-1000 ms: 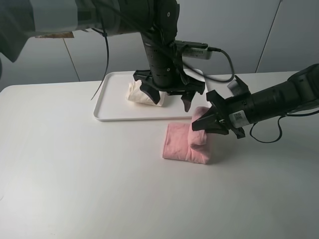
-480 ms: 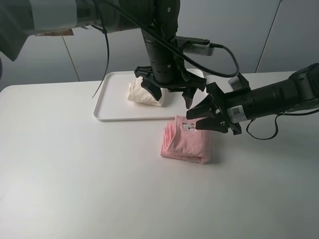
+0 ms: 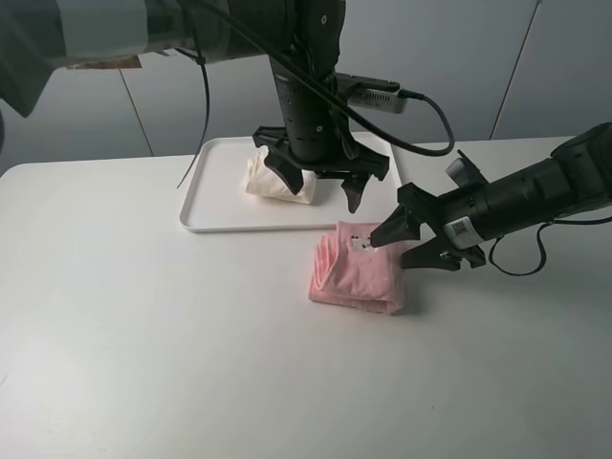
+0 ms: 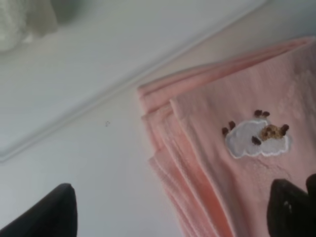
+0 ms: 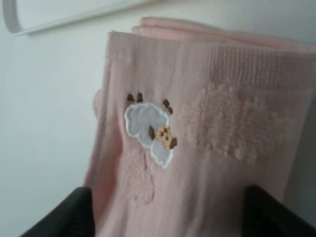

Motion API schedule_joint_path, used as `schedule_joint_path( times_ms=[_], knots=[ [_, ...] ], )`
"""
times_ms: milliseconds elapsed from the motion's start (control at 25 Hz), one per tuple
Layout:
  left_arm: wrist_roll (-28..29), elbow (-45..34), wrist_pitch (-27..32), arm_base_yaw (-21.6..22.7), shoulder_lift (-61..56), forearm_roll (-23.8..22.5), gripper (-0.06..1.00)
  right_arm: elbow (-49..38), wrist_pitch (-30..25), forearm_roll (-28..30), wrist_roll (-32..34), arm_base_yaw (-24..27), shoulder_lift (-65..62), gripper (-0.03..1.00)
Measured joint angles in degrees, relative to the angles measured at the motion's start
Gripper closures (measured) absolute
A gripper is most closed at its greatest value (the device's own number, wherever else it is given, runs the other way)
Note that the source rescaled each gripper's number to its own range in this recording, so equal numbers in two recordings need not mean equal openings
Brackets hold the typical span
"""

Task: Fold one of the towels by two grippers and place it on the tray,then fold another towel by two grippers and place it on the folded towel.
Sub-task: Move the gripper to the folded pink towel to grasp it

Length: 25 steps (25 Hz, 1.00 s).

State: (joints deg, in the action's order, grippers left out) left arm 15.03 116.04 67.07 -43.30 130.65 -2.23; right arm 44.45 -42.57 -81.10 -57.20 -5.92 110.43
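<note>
The pink towel lies folded on the table just in front of the tray, its embroidered mark facing up. On the tray rests the cream towel, folded. My left gripper hangs open over the tray's front edge, above the pink towel's back edge, holding nothing. At the pink towel's right edge, my right gripper is open, with nothing between its jaws. The right wrist view shows the pink towel close below the spread fingers.
White table all around, with bare surface to the left and front. The left arm's black cables trail over the tray's back right. Grey cabinet fronts stand behind the table.
My right gripper has opened and let go of the pink towel's flap, which now lies flat with its mark up. It drew back slightly to the right. The left arm barely moved.
</note>
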Motion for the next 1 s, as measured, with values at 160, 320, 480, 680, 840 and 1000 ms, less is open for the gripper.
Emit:
schedule_joint_path(
  times_ms=[160, 320, 480, 680, 840, 1000],
  knots=[
    [0.3, 0.0, 0.2, 0.0, 0.0, -0.7, -0.04, 0.0, 3.6, 4.6, 2.1, 0.0, 0.0, 0.26],
    [0.2, 0.0, 0.3, 0.0, 0.0, -1.0, -0.04, 0.0, 6.3, 8.5, 4.9, 0.0, 0.0, 0.26],
    [0.0, 0.0, 0.3, 0.0, 0.0, -1.1, -0.04, 0.0, 6.5, 8.6, 5.3, 0.0, 0.0, 0.26],
    [0.0, 0.0, -0.9, 0.0, 0.0, -1.1, -0.04, 0.0, 6.6, 7.8, 5.0, -1.0, 0.0, 0.26],
    [-0.1, 0.0, -1.0, 0.0, 0.0, -1.1, -0.04, 0.0, 7.8, 6.8, 4.5, -3.8, 0.0, 0.26],
    [-0.3, 0.0, -1.1, 0.0, 0.0, -1.1, -0.04, 0.1, 9.3, 5.0, 4.3, -4.2, 0.0, 0.27]
  ],
)
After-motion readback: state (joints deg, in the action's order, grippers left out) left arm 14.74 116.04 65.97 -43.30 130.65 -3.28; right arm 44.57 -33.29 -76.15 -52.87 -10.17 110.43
